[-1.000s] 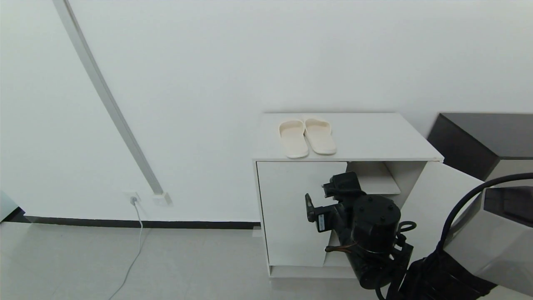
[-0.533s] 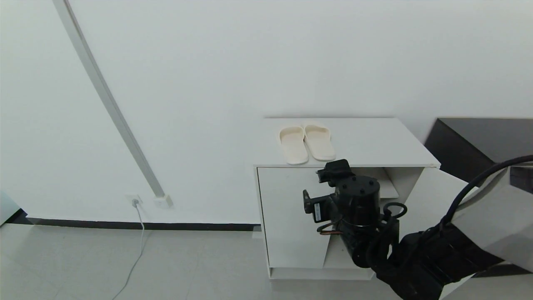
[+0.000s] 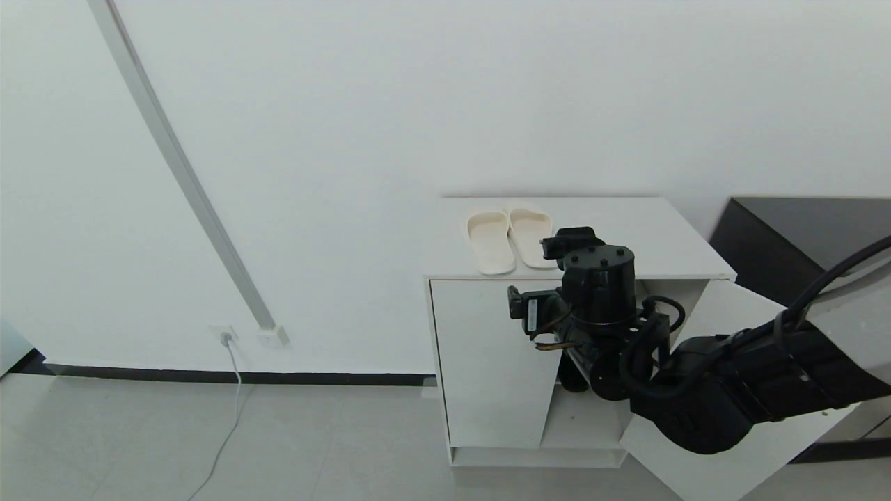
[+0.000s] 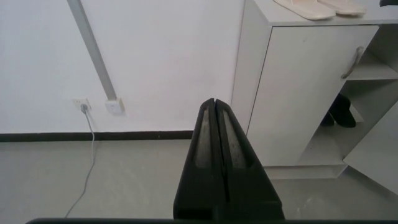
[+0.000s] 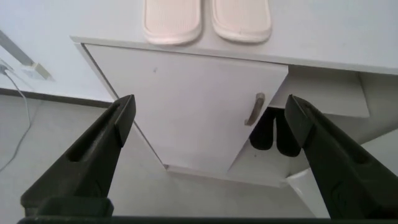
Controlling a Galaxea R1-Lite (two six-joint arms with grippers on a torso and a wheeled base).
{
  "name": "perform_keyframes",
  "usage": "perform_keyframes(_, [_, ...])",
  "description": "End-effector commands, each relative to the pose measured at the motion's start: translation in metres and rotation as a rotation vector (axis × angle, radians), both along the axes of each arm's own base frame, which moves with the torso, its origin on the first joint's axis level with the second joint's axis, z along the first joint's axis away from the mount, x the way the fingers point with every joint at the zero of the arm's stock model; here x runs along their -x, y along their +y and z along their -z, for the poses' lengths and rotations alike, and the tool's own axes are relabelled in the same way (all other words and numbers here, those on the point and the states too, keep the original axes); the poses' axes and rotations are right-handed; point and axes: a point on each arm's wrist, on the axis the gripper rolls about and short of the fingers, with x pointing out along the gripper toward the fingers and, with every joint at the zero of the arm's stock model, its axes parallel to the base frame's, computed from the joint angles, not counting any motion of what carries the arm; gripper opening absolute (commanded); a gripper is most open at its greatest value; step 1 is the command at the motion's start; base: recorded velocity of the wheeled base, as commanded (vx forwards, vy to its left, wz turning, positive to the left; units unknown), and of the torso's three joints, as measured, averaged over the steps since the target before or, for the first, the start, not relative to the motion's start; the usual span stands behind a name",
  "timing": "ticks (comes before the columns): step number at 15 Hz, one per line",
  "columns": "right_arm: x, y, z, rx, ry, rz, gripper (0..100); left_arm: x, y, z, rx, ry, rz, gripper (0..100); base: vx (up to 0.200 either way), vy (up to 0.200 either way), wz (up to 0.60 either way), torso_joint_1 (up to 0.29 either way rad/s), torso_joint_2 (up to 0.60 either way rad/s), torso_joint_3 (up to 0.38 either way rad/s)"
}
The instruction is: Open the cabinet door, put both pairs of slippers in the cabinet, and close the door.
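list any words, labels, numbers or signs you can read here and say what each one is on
No text can be read in these views.
White sticker on the right arm: too small to read.
Cabinet, cream slippers, dark slippers, wall socket: no print visible on them.

cream slippers (image 3: 491, 245); white cabinet (image 3: 626, 236); black slippers (image 5: 287, 138); grey floor (image 3: 278, 438)
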Motion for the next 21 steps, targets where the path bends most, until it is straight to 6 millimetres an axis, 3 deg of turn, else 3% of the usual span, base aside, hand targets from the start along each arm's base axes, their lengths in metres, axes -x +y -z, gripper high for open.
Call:
perform_keyframes(1, [-0.003, 0.000, 0.000, -0.005, -0.003, -0.003, 100, 0.000, 0.000, 0.000, 0.000, 0.000, 0.001, 0, 0.200, 0.000, 0.00, 0.002, 0.00, -0.002])
perform_keyframes(5, [-0.011, 0.000, 0.006, -0.027, -0.001, -0.078, 100, 0.000, 0.000, 0.000, 0.000, 0.000, 0.001, 0, 0.200, 0.000, 0.00, 0.002, 0.00, 0.004])
perform_keyframes(14, [-0.024, 0.001, 0.025, -0.015, 0.006, -0.071, 100, 0.000, 0.000, 0.000, 0.002, 0.000, 0.001, 0, 0.200, 0.000, 0.00, 0.008, 0.00, 0.002])
perform_keyframes(17, [-0.030, 0.008, 0.045, 0.006, -0.002, -0.089, 100, 0.000, 0.000, 0.000, 0.002, 0.000, -0.001, 0, 0.000, 0.000, 0.00, 0.000, 0.00, 0.000])
perform_keyframes(21, [-0.037, 0.017, 0.056, 0.026, -0.018, -0.128, 100, 0.000, 0.000, 0.000, 0.002, 0.000, -0.001, 0, 0.000, 0.000, 0.00, 0.000, 0.00, 0.000])
